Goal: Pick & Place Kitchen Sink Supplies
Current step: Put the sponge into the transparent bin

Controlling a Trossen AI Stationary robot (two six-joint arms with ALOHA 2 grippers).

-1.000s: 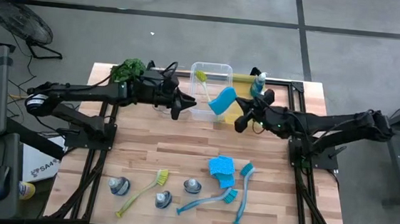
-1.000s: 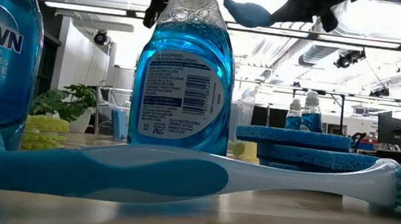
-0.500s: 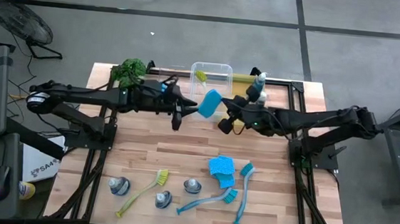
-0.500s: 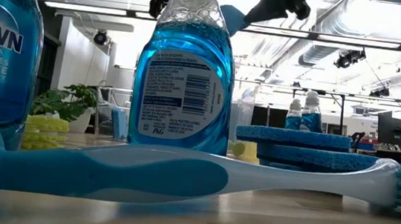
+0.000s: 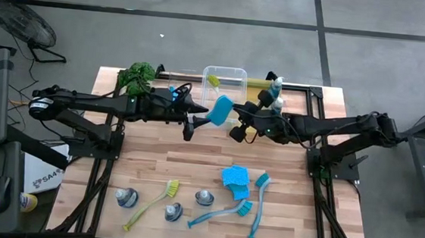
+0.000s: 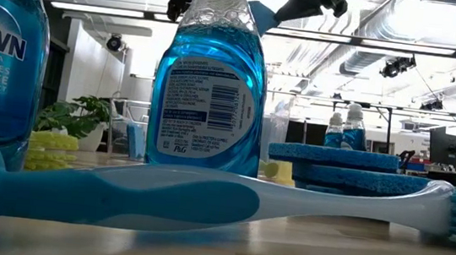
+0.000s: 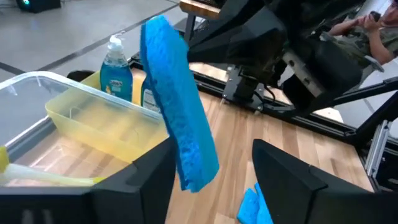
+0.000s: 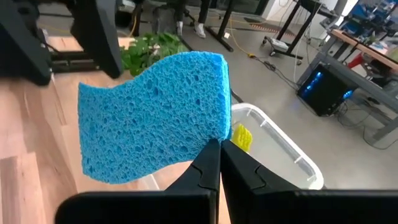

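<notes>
High view: clear bin [image 5: 235,74] at the far edge of the bench [image 5: 193,171], holding a yellow-green brush [image 5: 213,80]. Yellow bin [image 5: 258,84] touches its right side; a blue-liquid bottle [image 5: 276,87] stands at that bin's right end. Left wrist view shows two bottles behind the yellow bin's wall; whether they stand inside it cannot be told. Leafy plant [image 5: 137,74] at the far left corner.

Blue sponge [image 5: 220,110] hangs in the air just in front of the clear bin, between the two hands. Right hand [image 5: 236,119] pinches it: right wrist view shows the fingers [image 8: 209,163] pressed together on the sponge's edge. Left hand [image 5: 194,123] sits just beside the sponge with fingers spread, the sponge between them and meeting the left finger's tip in the left wrist view.

Near half of the bench: stacked sponges [image 5: 236,179], two blue brushes [image 5: 224,213] crossing beside them, a yellow-green long brush [image 5: 153,202] at left, three bottles [image 5: 127,197] standing among them.

Bench is pale wood planks on a black frame; grey floor around it. Low view looks into a room with ceiling lights, ducts and monitors.

Low view is largely blocked by a close bottle [image 6: 209,83] and a brush handle [image 6: 119,194]; both hands are cut off at its upper edge. A person shows partly at a corner of the left wrist view.
</notes>
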